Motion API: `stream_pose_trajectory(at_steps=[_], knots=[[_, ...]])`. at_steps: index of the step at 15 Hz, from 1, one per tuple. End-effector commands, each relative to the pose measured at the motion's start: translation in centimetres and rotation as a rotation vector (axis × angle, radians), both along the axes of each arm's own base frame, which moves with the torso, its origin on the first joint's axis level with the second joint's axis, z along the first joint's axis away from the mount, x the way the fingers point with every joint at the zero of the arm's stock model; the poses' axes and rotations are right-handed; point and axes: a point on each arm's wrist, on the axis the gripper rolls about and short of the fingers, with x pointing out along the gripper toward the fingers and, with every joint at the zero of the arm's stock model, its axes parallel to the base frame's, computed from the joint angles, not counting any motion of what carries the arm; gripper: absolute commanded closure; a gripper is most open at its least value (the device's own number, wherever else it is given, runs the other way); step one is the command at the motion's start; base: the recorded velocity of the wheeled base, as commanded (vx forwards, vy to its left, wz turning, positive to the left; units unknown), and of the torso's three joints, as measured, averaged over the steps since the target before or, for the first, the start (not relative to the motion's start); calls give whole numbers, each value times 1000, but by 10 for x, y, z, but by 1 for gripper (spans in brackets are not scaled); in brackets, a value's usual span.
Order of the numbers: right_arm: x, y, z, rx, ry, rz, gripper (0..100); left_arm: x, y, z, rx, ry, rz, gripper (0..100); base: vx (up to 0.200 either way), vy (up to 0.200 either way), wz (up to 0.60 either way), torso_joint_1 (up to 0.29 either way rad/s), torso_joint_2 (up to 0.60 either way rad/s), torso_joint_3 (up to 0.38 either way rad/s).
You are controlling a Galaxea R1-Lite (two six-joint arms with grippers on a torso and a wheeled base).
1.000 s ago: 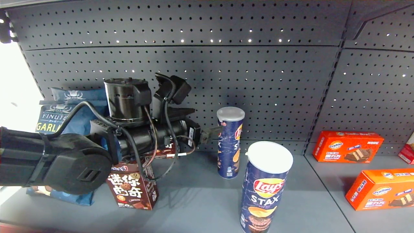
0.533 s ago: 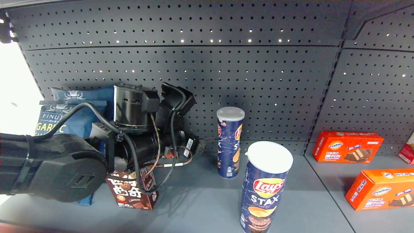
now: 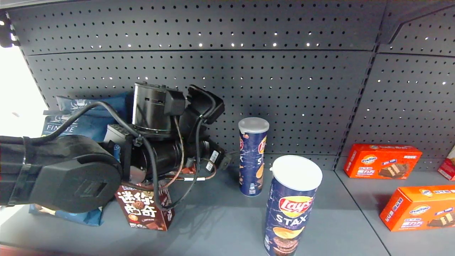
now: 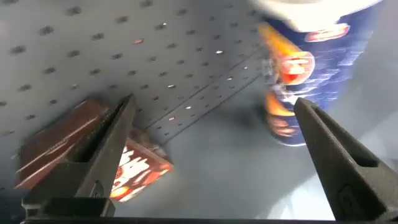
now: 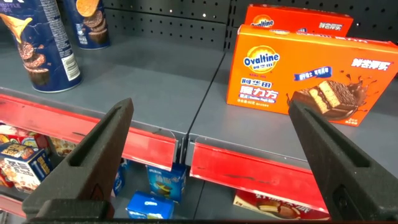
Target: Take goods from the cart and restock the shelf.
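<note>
**Tall can at risk from a careless exit**

Left pincer (image 3: 227, 160): jaws spread, nothing between them, low over the shelf (image 3: 220, 227) near its back edge. Just beside the rear chip can (image 3: 253, 156), apart from it. Rear chip can: upright, close to the pegboard panel (image 3: 213, 78), apparently already stocked. From the left wrist, same picture: left pincer (image 4: 214, 106) wide open, can (image 4: 305, 81) off one fingertip, brown cookie box (image 4: 81, 149) off the other.

Main hazard: clipping that can with a finger on the way out. Tall, narrow and light by the look of it, so likely to topple from a small sideways nudge. Once down, free to roll into the front chip can (image 3: 289, 206) at the front edge and carry it off the shelf. Safer to pull straight back along the approach line, no sweep toward the cans.

Second hazard: cable loops (image 3: 185, 177) hanging right over the brown cookie box (image 3: 145, 209). Possible snag on its top, dragging or tipping it toward the front edge. Blue snack bags (image 3: 85, 121) crowded behind the arm at the left end, also liable to be shoved.

Right pincer (image 5: 211, 106): spread and empty, out before the front edge near the orange boxes (image 5: 298, 81). Little danger there unless swung in blind.
</note>
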Motion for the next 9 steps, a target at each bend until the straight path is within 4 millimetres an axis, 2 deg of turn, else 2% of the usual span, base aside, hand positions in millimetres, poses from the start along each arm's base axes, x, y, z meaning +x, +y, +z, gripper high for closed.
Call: stream_pose_trajectory(at_steps=[1,8,9], knots=[[0,0,0,-1,1,0,0,6,-6,-13,22,28,-3,0,0,0,0,0,0,0],[0,0,0,2,2,-1,0,10,-10,-23,53,34,-16,0,0,0,0,0,0,0],[0,0,0,2,2,-1,0,12,-12,-29,64,47,-18,0,0,0,0,0,0,0]])
